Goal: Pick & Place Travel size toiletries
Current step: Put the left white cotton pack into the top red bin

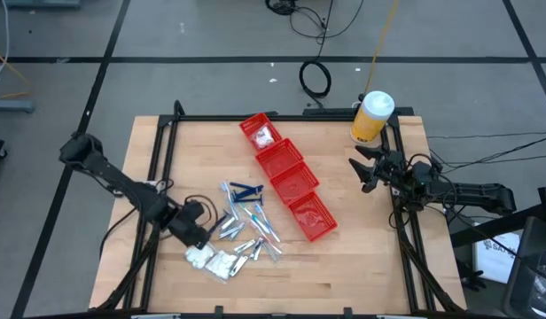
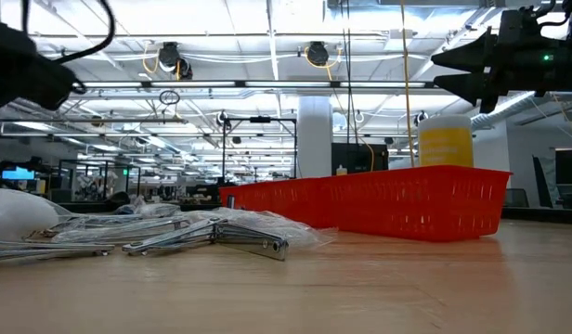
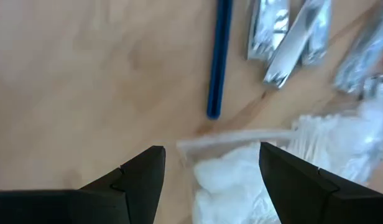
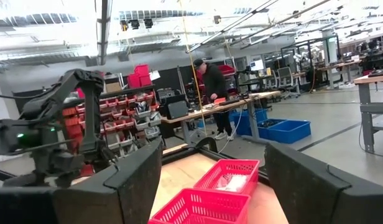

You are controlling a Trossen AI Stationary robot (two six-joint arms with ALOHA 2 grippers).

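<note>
The toiletries lie in a loose pile on the wooden table: white soft packets (image 1: 213, 262), silvery pieces (image 1: 239, 229), clear-wrapped sticks (image 1: 262, 227) and dark blue pieces (image 1: 245, 189). My left gripper (image 1: 196, 236) is open, low over the pile's left side. In the left wrist view its fingers (image 3: 148, 177) stand on either side of a clear packet of white cotton (image 3: 232, 177), with a blue stick (image 3: 219, 56) and silvery pieces (image 3: 285, 37) beyond. My right gripper (image 1: 365, 170) is open and empty, held above the table's right side, right of the red bins.
A slanting row of red bins (image 1: 289, 177) runs down the table's middle; the far one holds a white item (image 1: 262, 136). A tall yellow bottle with a white cap (image 1: 372, 115) stands at the far right corner. A person (image 4: 211, 84) works in the room beyond.
</note>
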